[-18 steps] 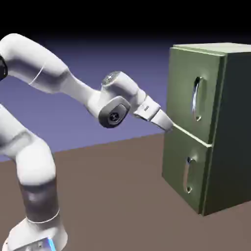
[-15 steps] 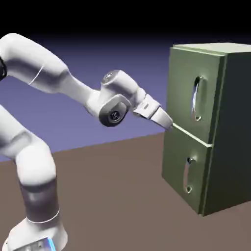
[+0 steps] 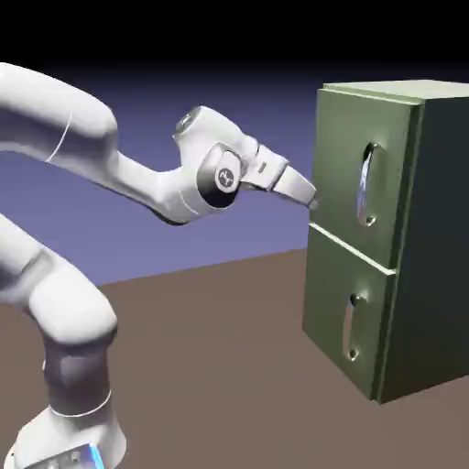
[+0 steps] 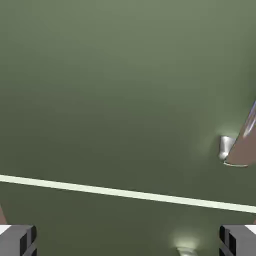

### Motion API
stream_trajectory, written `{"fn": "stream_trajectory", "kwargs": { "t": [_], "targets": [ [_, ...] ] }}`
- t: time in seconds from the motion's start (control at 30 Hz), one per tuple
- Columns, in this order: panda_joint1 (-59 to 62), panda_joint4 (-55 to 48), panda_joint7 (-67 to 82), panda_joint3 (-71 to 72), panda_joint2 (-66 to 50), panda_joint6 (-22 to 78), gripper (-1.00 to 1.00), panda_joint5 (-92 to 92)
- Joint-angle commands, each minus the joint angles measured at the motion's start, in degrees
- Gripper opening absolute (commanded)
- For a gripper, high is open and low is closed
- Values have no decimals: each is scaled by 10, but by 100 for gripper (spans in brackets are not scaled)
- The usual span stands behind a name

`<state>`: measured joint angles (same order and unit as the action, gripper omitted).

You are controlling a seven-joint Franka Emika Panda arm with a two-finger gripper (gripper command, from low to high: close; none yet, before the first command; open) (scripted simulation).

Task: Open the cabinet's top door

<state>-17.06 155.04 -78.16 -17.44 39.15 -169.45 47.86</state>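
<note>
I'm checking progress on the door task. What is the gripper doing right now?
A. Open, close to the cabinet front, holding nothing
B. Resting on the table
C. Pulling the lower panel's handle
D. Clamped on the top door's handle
A: the gripper is at the cabinet front, short of the top door's handle; its fingertips stand apart with only green panel between.

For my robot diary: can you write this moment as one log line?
tool: open, empty | top door: shut | handle: not grabbed | tool near door's left edge
</note>
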Motion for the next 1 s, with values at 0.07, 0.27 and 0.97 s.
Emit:
{"fn": "stream_trajectory", "kwargs": {
  "t": [0.07,0.27,0.97],
  "targets": [
    [-26,-9,-56,-27,10,7,0,75],
    [-77,-28,-167,-82,30,21,0,224],
    [-256,-93,-558,-272,101,71,0,748]
  ]
}}
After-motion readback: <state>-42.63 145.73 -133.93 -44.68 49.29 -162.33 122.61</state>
